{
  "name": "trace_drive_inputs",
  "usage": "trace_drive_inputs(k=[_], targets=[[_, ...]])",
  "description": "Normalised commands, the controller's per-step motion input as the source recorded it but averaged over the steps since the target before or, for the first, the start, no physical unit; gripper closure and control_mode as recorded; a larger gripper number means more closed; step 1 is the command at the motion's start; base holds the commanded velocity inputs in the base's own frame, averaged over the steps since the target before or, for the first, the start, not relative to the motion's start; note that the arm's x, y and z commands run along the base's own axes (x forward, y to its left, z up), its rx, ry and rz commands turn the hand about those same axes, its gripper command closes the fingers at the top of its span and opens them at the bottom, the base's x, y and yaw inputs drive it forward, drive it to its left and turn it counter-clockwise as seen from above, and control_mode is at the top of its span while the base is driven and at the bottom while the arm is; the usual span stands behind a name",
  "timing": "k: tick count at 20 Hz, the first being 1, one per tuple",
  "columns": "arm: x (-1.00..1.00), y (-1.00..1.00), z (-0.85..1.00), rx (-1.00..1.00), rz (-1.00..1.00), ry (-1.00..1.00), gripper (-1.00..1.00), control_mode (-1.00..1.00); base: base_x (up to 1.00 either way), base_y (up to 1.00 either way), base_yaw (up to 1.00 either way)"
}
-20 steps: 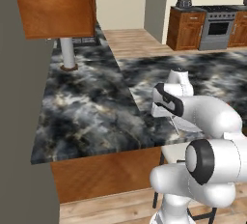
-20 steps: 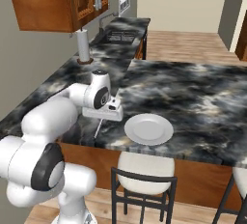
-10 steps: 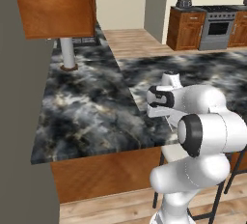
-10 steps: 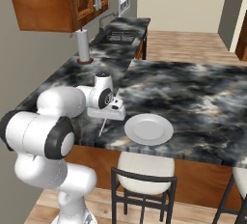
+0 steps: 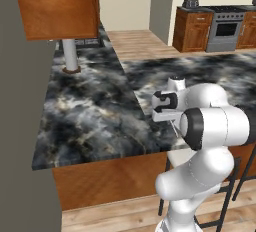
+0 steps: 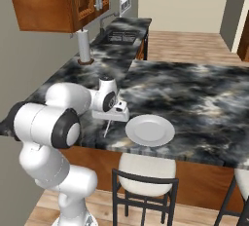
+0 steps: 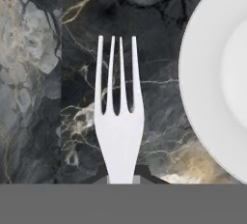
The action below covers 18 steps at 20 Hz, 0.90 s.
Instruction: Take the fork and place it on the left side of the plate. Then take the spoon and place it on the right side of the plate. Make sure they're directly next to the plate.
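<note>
Fork (image 7: 118,126): held at the handle end by the hand, tines pointing away from the camera in the hand view; seen in the right base view (image 6: 107,128) as a thin sliver slanting down from the hand toward the desk, just left of the plate.
Fork and plate: apart, with a strip of dark marble between them in the hand view; whether the fork tip touched the desk could not be told.
Hand (image 6: 113,118): pinched fully together on the fork's handle, low over the desk near its front edge; from the left base camera (image 5: 165,108), shown as a dark and white block ahead of the arm's large elbow joint.
Plate (image 6: 150,130): round, white, flat on the desk close to the front edge, just right of the hand; only its left rim caught in the hand view (image 7: 202,97).
Desk (image 6: 204,98): black marble with pale and golden veins, L-shaped, running back toward a sink.
Paper towel roll (image 6: 84,46): upright on a brown base, far back on the desk's left arm, well apart from the plate.
Stool (image 6: 146,171): pale seat on a dark frame, under the desk edge below the plate.
Stove (image 5: 226,23): grey, against the far wall between wooden cabinets.
</note>
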Motion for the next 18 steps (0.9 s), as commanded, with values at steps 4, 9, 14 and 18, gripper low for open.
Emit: trace_drive_inputs(k=[4,9,14,18], targets=[[0.2,0.0,-0.12,0.0,0.01,-0.03,1.0,-1.0,0.0,0.0,0.0],[0.11,0.0,-0.13,0.0,0.03,-0.01,1.0,-1.0,0.0,0.0,0.0],[0.06,0.0,-0.09,0.0,0.04,-0.02,1.0,-1.0,0.0,0.0,0.0],[0.07,0.0,-0.02,0.0,0.06,-0.05,1.0,-1.0,0.0,0.0,0.0]])
